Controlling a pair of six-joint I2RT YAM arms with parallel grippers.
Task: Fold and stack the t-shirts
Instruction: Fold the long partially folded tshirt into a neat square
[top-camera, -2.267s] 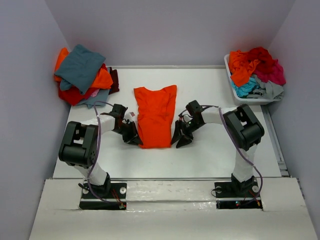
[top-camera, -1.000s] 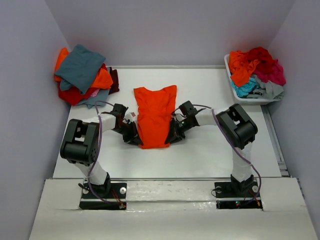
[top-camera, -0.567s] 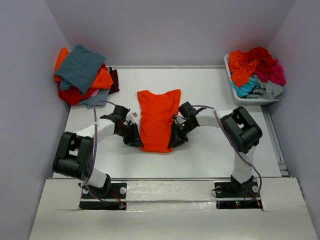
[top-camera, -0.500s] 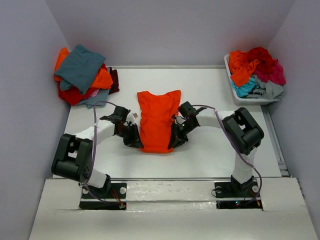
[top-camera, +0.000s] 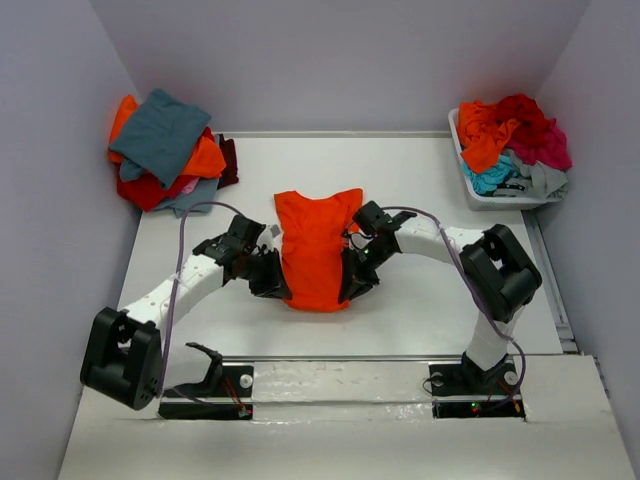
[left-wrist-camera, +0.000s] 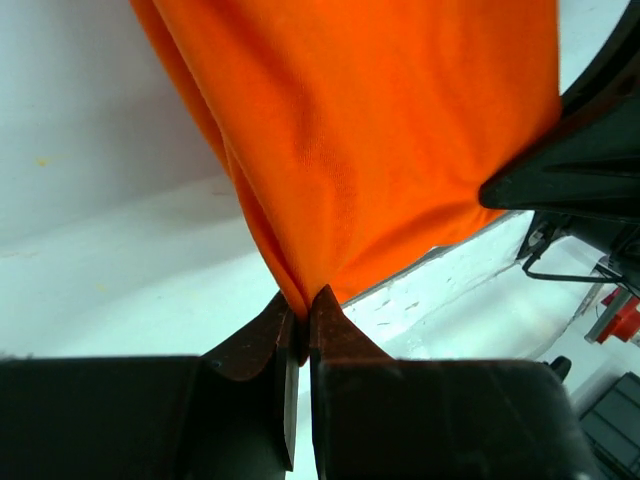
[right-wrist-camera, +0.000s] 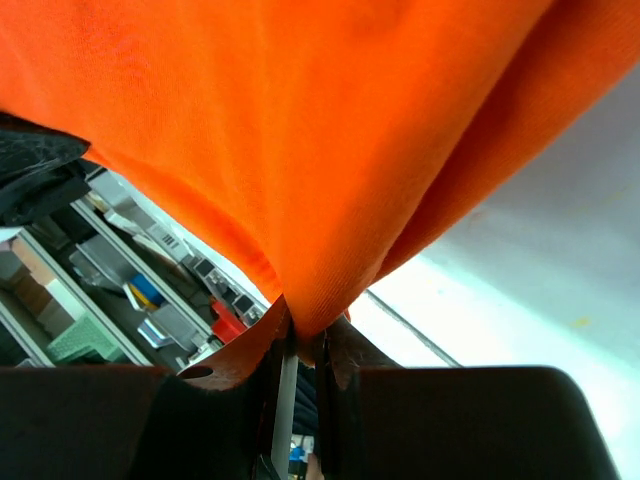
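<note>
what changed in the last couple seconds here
The right hand moved in and closed on the near right corner of the orange shirt. With the left hand pinching the other near corner, both raised the near hem, and the shirt slid slightly toward the arms' bases. The shirt pile at far left and the bin stayed put.

White arm links (top-camera: 165, 290), black joints (top-camera: 120, 345), black jaws, and thin purple cables (top-camera: 176, 262).

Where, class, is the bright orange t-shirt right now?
In the top view, the orange t-shirt is mid-table, between the shirt pile at far left and the bin at far right, its near corners pinched by the left hand and right hand.
</note>
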